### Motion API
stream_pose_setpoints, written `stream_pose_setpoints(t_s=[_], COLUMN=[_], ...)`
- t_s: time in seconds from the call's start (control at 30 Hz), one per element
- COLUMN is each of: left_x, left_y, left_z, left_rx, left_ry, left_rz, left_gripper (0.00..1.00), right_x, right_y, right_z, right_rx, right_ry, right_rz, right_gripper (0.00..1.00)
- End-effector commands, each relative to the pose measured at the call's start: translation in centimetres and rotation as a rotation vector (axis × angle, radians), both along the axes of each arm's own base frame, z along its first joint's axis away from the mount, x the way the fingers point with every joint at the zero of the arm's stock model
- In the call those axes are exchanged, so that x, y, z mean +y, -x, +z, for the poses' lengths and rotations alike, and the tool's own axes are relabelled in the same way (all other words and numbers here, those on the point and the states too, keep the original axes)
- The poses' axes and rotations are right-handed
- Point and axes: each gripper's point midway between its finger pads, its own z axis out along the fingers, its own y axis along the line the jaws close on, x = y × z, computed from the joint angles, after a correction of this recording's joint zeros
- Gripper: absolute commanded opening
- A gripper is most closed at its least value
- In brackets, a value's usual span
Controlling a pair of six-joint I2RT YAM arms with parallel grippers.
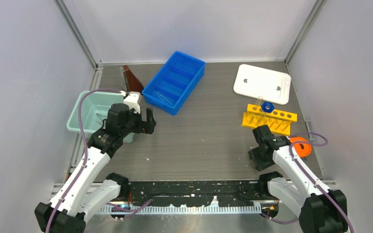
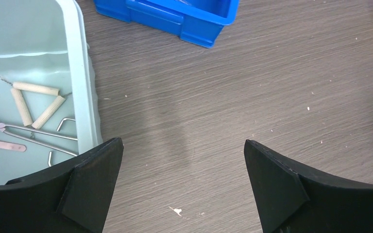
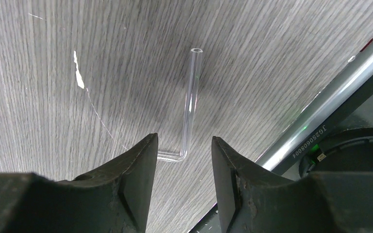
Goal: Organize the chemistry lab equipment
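Note:
My right gripper (image 3: 184, 141) is open and low over the table, its jaws straddling the bend of an L-shaped clear glass tube (image 3: 191, 97) that lies flat. The tube's short leg runs behind the left finger. In the top view this gripper (image 1: 256, 161) points down near the front right; the tube does not show there. My left gripper (image 2: 182, 184) is open and empty above bare table, beside the teal bin (image 2: 82, 87). The bin holds a white triangle (image 2: 34, 104) and silver tongs (image 2: 17, 136). The yellow rack (image 1: 269, 120) holds a blue-capped tube (image 1: 267, 106). The white lid (image 1: 262, 83) lies behind it.
A blue divided tray (image 1: 175, 81) sits at the back centre, and a brown flask (image 1: 132, 80) stands to its left. An orange object (image 1: 301, 145) lies by the right arm. The metal edge rail (image 3: 330, 97) runs just right of the glass tube.

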Motion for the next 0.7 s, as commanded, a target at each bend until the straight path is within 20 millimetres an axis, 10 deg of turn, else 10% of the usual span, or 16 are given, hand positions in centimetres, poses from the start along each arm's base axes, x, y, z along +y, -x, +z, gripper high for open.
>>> stream_pose_setpoints(t_s=[0.0,0.67], left_x=[0.6,1.8], left_y=[-0.7,-0.6], left_z=[1.9,2.6], left_rx=[-0.065,-0.106], left_ry=[-0.015,-0.046], left_rz=[0.030,0.072], left_gripper=[1.00,1.00], right_x=[-0.3,1.6], right_y=[-1.0,-1.5], right_z=[-0.1,-1.3], right_rx=[-0.028,-0.003], right_ry=[0.017,-0.044], right_rz=[-0.043,-0.031], right_gripper=[0.50,0.43])
